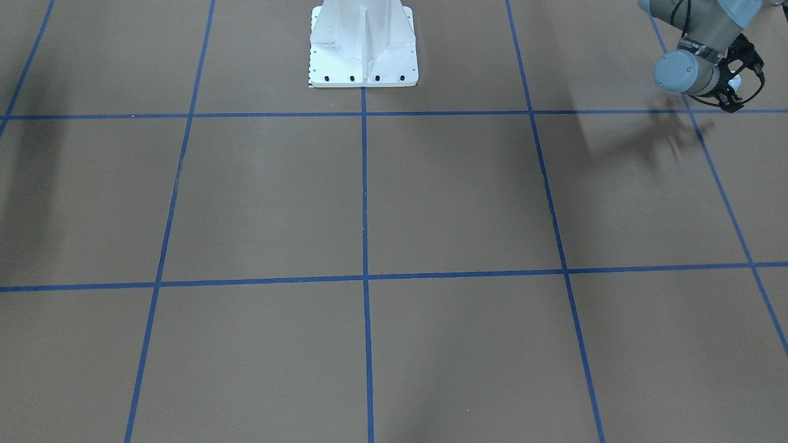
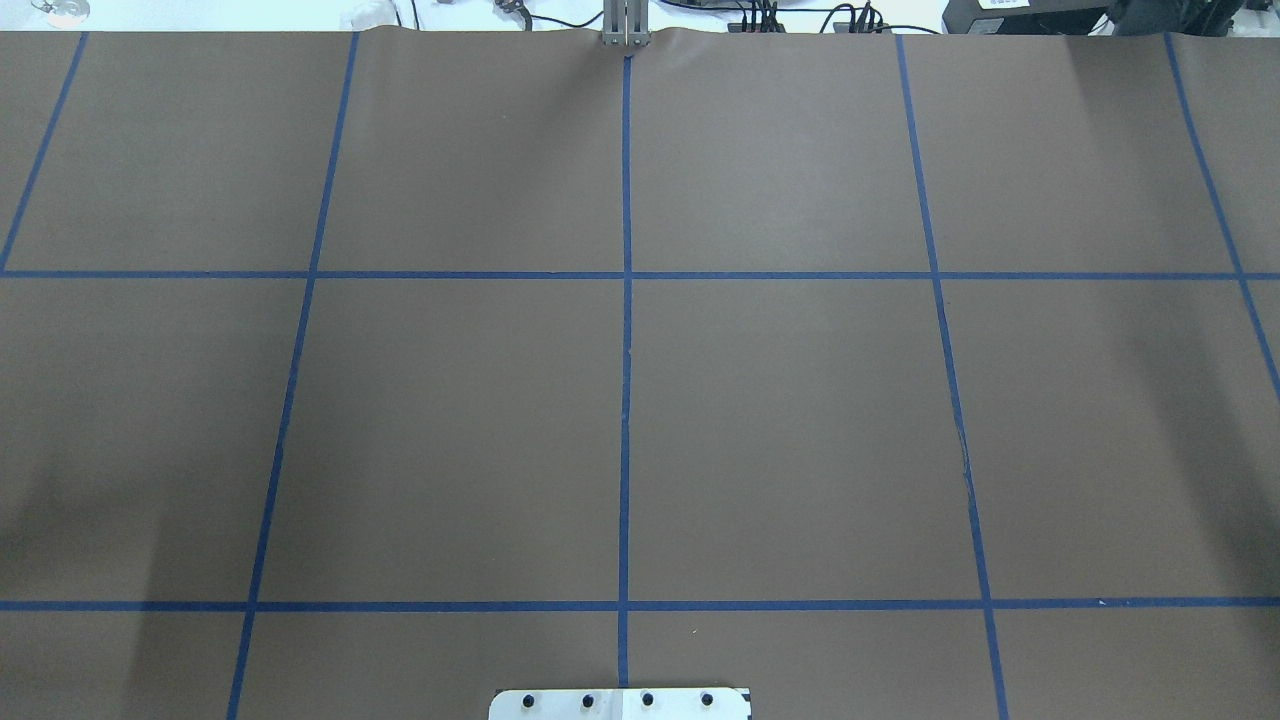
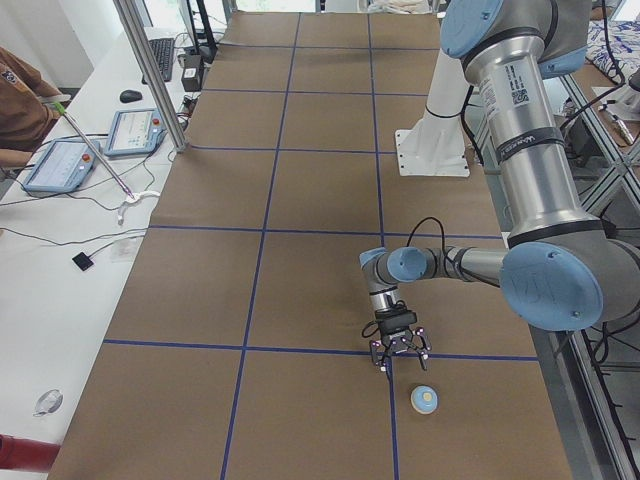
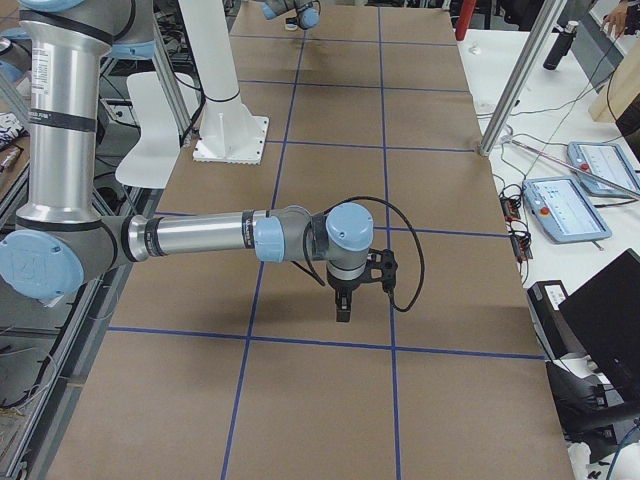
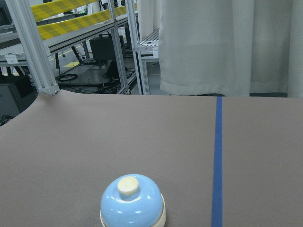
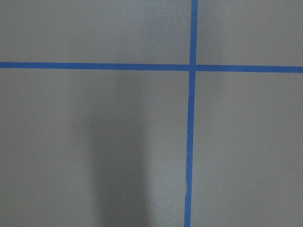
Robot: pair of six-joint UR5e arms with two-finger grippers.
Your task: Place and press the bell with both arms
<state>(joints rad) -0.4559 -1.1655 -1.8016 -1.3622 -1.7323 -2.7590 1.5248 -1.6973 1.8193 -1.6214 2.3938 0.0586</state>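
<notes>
Left gripper (image 3: 401, 362) hangs low over the table (image 3: 300, 290) near its left end, fingers spread. The bell (image 3: 425, 399) stands upright on the table just beside it, not touching. Right gripper (image 4: 343, 312) points down above a blue line (image 4: 300, 341); its fingers are parted.

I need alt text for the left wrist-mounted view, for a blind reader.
A light-blue bell with a cream button stands on the brown table near the bottom edge, left of a blue tape line. A pale curtain hangs behind.
</notes>
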